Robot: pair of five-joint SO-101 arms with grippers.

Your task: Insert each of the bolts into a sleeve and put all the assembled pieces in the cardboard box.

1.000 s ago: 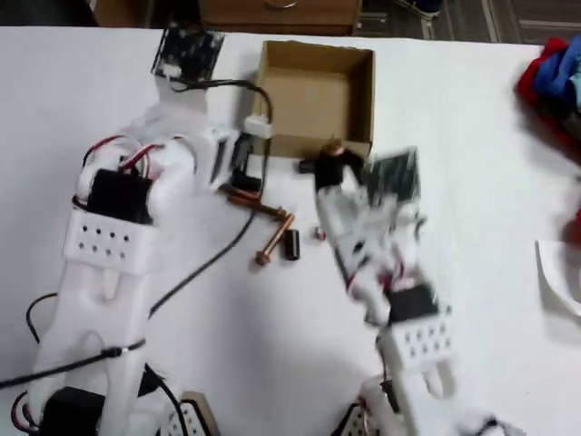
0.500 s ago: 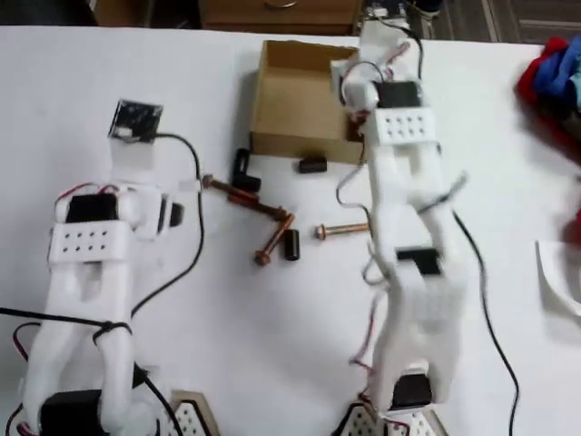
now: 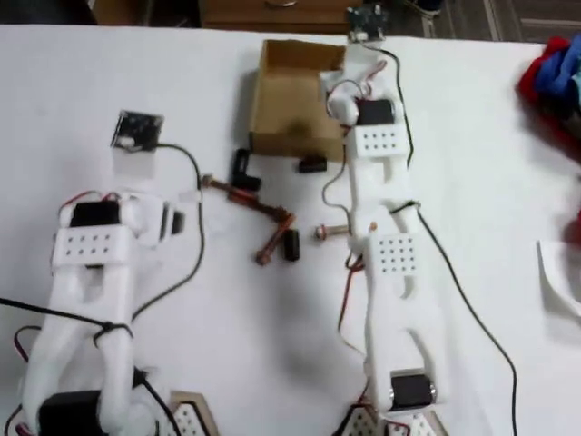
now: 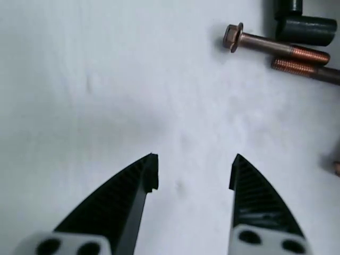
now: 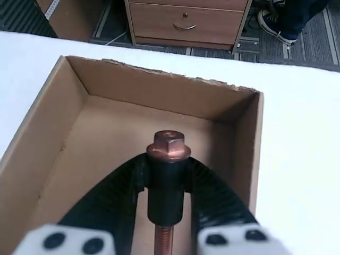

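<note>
Right gripper (image 5: 167, 169) clamps a sleeved bolt (image 5: 168, 145) above the cardboard box (image 5: 159, 91); left gripper (image 4: 194, 172) gapes wide.

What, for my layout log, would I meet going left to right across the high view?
Left arm → black sleeve beside the cardboard box → black sleeve lying mid-table → right arm, its claw holding a sleeved bolt over that box → red-and-blue cloth.

Bench (image 3: 227, 345): white. Cardboard box (image 5: 58, 122): plain brown. Each bolt (image 4: 268, 47): copper-coloured (head and thread alike). Each sleeve (image 4: 308, 30): black. Left end effector (image 4: 194, 172): black fingers (image 4: 133, 191), finely ribbed, on white mounts (image 4: 69, 245). Right end effector (image 5: 166, 170): black likewise. Arms (image 3: 86, 282): white, with red and black wiring (image 3: 200, 236).
</note>
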